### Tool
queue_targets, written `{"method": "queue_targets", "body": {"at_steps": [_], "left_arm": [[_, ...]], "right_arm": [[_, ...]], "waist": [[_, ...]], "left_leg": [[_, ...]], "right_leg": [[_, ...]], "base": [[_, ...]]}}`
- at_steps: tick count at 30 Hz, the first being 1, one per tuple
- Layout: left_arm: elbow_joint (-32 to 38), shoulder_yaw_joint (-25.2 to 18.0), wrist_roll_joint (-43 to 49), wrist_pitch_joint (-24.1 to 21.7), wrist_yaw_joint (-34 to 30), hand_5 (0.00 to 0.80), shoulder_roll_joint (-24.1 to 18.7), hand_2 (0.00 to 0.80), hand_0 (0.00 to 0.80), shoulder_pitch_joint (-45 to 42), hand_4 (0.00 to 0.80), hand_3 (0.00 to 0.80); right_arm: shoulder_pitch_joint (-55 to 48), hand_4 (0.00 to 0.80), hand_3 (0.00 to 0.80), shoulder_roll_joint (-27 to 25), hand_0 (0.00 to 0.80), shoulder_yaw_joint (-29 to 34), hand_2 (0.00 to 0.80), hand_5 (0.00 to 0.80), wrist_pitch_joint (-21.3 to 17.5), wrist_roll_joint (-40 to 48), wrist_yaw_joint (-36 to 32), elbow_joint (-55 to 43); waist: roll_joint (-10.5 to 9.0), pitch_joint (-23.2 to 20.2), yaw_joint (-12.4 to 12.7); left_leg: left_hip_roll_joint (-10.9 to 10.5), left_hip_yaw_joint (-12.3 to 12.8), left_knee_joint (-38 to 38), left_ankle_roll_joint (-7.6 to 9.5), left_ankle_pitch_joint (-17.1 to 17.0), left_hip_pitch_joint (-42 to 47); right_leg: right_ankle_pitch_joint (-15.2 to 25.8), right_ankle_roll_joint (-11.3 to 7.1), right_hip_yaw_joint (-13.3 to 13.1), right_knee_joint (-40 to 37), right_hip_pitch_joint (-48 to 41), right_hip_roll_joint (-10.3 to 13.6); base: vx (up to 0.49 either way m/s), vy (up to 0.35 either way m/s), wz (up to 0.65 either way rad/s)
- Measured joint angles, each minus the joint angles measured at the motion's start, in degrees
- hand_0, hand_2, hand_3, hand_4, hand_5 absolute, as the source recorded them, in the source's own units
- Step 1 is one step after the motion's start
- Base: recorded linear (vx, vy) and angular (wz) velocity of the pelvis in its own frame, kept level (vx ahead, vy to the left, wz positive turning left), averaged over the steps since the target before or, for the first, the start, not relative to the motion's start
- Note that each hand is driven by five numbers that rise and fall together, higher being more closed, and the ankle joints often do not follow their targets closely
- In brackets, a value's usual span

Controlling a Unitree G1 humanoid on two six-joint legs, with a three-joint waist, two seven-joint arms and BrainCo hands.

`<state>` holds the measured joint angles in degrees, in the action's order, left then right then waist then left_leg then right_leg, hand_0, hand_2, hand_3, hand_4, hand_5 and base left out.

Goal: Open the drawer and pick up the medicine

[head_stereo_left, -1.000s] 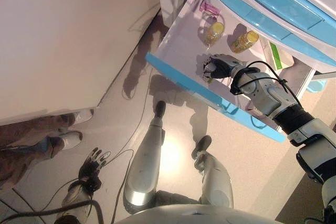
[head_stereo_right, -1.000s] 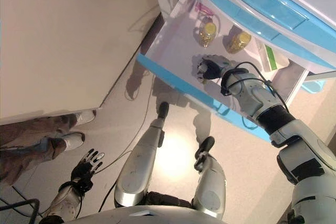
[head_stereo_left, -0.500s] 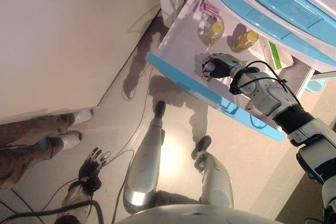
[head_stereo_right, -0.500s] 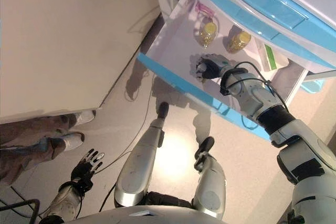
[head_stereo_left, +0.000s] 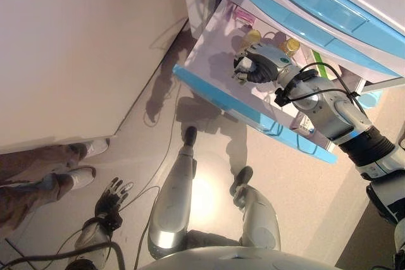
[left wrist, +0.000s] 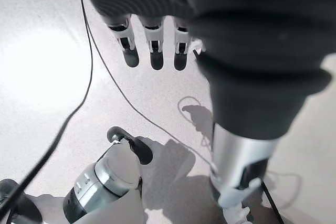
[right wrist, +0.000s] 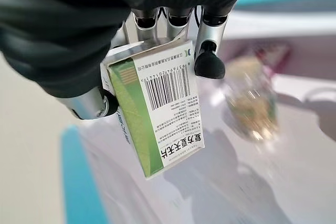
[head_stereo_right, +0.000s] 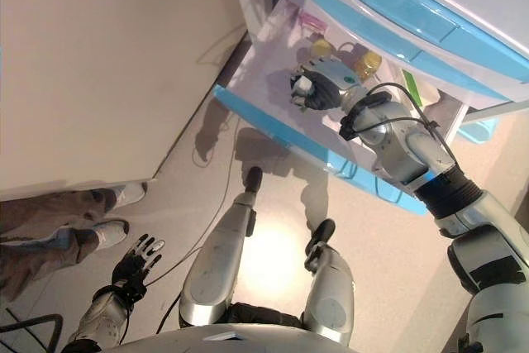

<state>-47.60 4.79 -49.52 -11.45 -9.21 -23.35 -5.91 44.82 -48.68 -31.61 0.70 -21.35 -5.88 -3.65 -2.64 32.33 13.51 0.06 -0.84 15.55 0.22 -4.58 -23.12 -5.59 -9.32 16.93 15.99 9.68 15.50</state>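
The blue-fronted drawer point(head_stereo_left: 218, 96) stands pulled out of the white cabinet. My right hand point(head_stereo_left: 256, 67) hovers above the drawer's white floor, shut on a green and white medicine box point(right wrist: 157, 119); fingers point(right wrist: 209, 59) and thumb pinch it. Two yellow bottles point(head_stereo_left: 291, 45) lie in the drawer behind the hand, one partly hidden; the right wrist view shows one bottle point(right wrist: 252, 100) blurred. A pink packet point(head_stereo_left: 242, 14) lies at the drawer's back. My left hand point(head_stereo_left: 111, 197) hangs low by the floor, its fingers point(left wrist: 152, 45) straight and empty.
Closed blue-fronted drawers point(head_stereo_left: 329, 11) sit above the open one. A large white panel point(head_stereo_left: 76, 49) fills the left. A person's shoes point(head_stereo_left: 79, 175) stand on the floor at the left. A green and white box point(head_stereo_left: 319, 67) lies at the drawer's right side.
My right hand has risen from the drawer floor with the medicine box in it and moved toward the drawer's back. The whole picture has shifted slightly. The left hand is still.
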Motion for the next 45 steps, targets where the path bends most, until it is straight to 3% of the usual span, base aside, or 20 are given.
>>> {"method": "queue_targets", "body": {"at_steps": [12, 21, 25, 32, 45], "left_arm": [[-0.7, -0.7, 0.2, -0.1, 0.1, 0.000, 0.7, 0.000, 0.000, 0.2, 0.000, 0.000], [-1.9, -2.4, 1.6, -0.1, 0.4, 0.000, 1.1, 0.000, 0.000, 0.2, 0.000, 0.000], [-3.2, -2.8, 2.4, -0.3, 0.9, 0.000, 1.8, 0.000, 0.000, 0.2, 0.000, 0.000], [-5.4, -2.9, 2.4, -1.3, 1.2, 0.000, 3.4, 0.000, 0.000, -0.7, 0.000, 0.000], [-6.3, -2.9, 4.2, -1.2, 1.6, 0.000, 4.9, 0.000, 0.000, -2.7, 0.000, 0.000]], "right_arm": [[-1.9, 0.800, 0.800, -4.2, 0.800, 5.9, 0.800, 0.800, -2.5, 4.7, -4.5, -16.4], [-2.1, 0.800, 0.800, -5.3, 0.800, 9.2, 0.800, 0.800, -8.2, 11.5, -6.3, -24.5], [-3.9, 0.800, 0.800, -5.5, 0.800, 12.4, 0.800, 0.800, -9.6, 14.7, -6.1, -27.9], [-6.5, 0.800, 0.800, -5.5, 0.800, 13.6, 0.800, 0.800, -9.3, 15.8, -4.6, -28.1], [-8.9, 0.800, 0.800, -5.5, 0.800, 20.3, 0.800, 0.800, -4.7, 15.8, 4.5, -26.6]], "waist": [[-1.59, -0.3, -1.6], [-4.78, -2.3, -2.4], [-4.94, -2.9, -2.6], [-4.81, -7.6, -2.8], [-4.01, -10.0, -3.6]], "left_leg": [[0.1, 1.0, -0.8, 0.09, 0.1, 2.4], [0.9, 2.3, -1.0, -0.17, 1.0, 4.2], [0.9, 2.4, -1.0, -0.11, 1.2, 4.9], [0.8, 3.2, -1.1, -0.01, 1.8, 5.4], [0.7, 3.5, -1.8, -0.14, 2.2, 8.0]], "right_leg": [[0.3, -0.05, -0.9, -1.0, -1.8, -0.1], [0.7, -0.17, -2.1, -2.1, -3.2, -0.6], [0.7, -0.12, -2.3, -3.0, -4.1, -0.6], [0.8, -0.09, -2.6, -3.1, -4.3, -0.3], [0.8, -0.06, -2.5, -4.9, -7.3, -0.3]], "base": [[0.009, -0.003, -0.03], [0.022, -0.014, -0.08], [0.026, 0.000, -0.02], [0.016, 0.001, -0.03], [0.034, 0.004, -0.01]]}}
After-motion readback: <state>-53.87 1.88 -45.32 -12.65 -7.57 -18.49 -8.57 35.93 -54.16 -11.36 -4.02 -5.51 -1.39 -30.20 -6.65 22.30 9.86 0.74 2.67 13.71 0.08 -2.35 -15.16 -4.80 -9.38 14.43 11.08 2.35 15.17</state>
